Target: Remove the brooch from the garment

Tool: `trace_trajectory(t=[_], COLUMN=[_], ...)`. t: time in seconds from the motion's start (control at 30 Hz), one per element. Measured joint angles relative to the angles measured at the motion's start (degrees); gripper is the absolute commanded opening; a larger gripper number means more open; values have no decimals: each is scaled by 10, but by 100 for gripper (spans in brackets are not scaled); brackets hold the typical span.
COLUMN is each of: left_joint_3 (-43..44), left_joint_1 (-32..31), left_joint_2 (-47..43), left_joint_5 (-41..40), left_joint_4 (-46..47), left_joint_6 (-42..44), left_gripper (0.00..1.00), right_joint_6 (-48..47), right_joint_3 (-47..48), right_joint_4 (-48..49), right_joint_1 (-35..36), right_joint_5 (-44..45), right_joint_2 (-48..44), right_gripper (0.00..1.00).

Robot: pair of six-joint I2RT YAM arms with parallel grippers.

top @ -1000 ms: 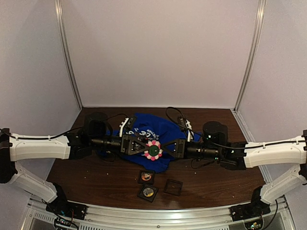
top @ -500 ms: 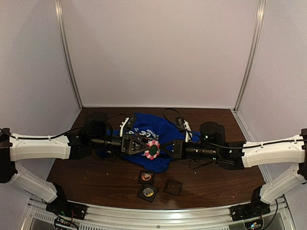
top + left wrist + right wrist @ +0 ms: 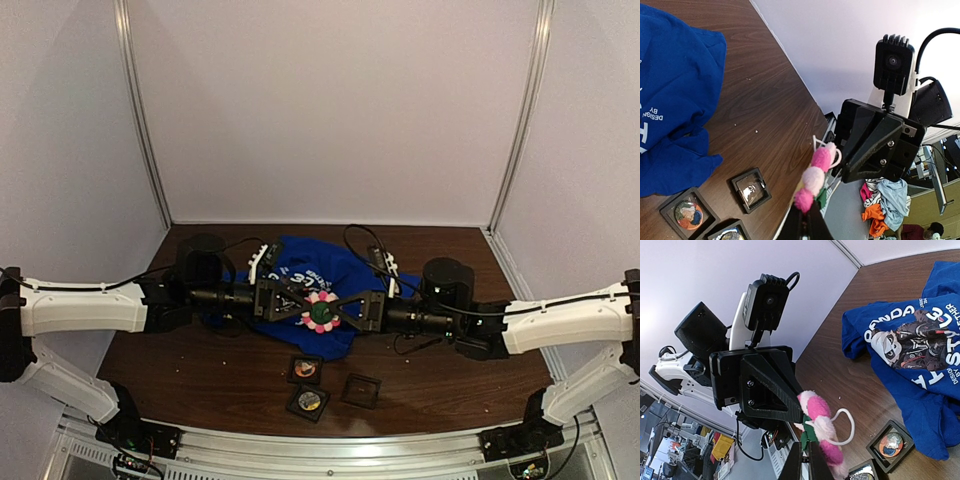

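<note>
The brooch [image 3: 320,312] is a ring of pink and pale pom-poms round a green centre, with a white cord loop. It hangs in the air between both grippers, clear of the garment. My left gripper [image 3: 304,309] is shut on its left edge and my right gripper [image 3: 338,313] on its right edge. In the left wrist view the shut gripper [image 3: 807,216] pinches the brooch [image 3: 815,175]. In the right wrist view the shut gripper [image 3: 804,452] pinches the brooch [image 3: 822,427]. The garment [image 3: 330,268], a royal-blue printed T-shirt, lies crumpled on the table behind and below; it shows in both wrist views [image 3: 675,90] [image 3: 920,355].
Three small black square cases lie on the dark wooden table [image 3: 200,370] in front of the shirt: one with a badge [image 3: 305,369], one nearer [image 3: 309,402], and one with no badge showing [image 3: 360,390]. White walls close the back and sides.
The brooch tilted slightly half a second ago and now faces up again. The right arm's elbow shifted slightly; both grippers stay shut on the brooch at the same spot.
</note>
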Motion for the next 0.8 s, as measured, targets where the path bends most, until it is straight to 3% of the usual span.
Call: trace_trajectory(t=[0.53, 0.8], left_joint_3=[-6, -17], left_joint_1=[-1, -3], left_joint_2=[0, 0], left_joint_5=[-12, -15], left_joint_4=[18, 38], left_joint_6=[-33, -47], left_gripper=[0, 0], right_joint_6=[85, 151], right_joint_3=[-32, -63], right_joint_4=[55, 130], right_joint_1=[0, 0], right_joint_5=[21, 31], right_joint_2=[13, 33], right_gripper=[1, 1])
